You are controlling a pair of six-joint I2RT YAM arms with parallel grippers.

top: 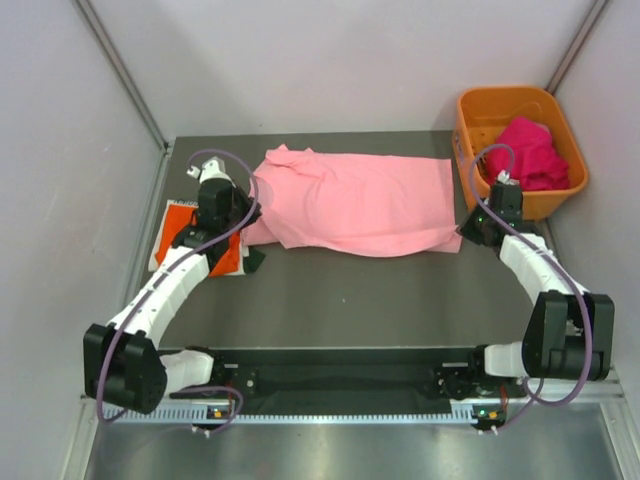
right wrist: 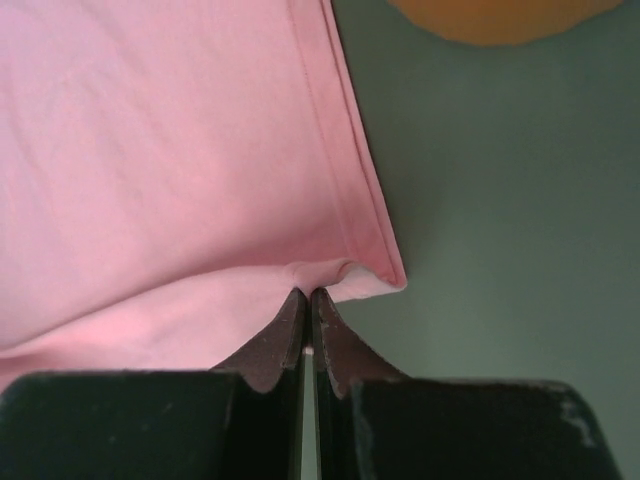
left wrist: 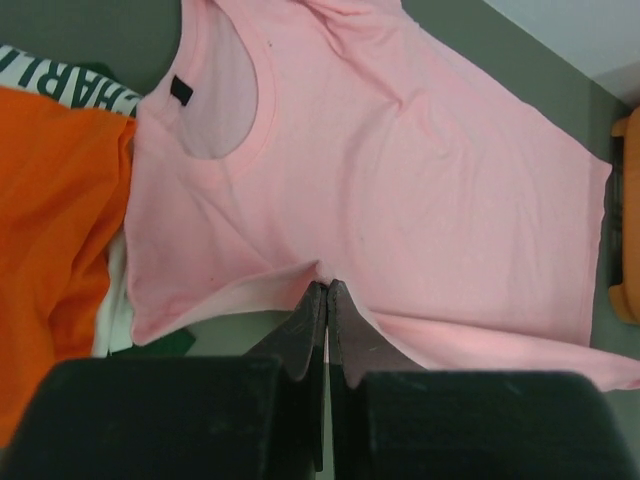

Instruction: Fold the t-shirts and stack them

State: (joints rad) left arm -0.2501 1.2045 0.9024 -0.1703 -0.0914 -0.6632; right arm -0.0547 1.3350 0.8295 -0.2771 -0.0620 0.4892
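A light pink t-shirt lies spread across the middle of the table, collar to the left. My left gripper is shut on its near edge by the sleeve, as the left wrist view shows against the pink cloth. My right gripper is shut on the shirt's near hem corner, seen in the right wrist view with the pink cloth. A folded bright orange t-shirt lies on white and dark green ones at the left, under my left arm; it also shows in the left wrist view. Magenta t-shirts sit in the basket.
An orange plastic basket stands at the back right corner, just behind my right gripper. White walls close the table on three sides. Bare grey table lies between the pink shirt and the arm bases.
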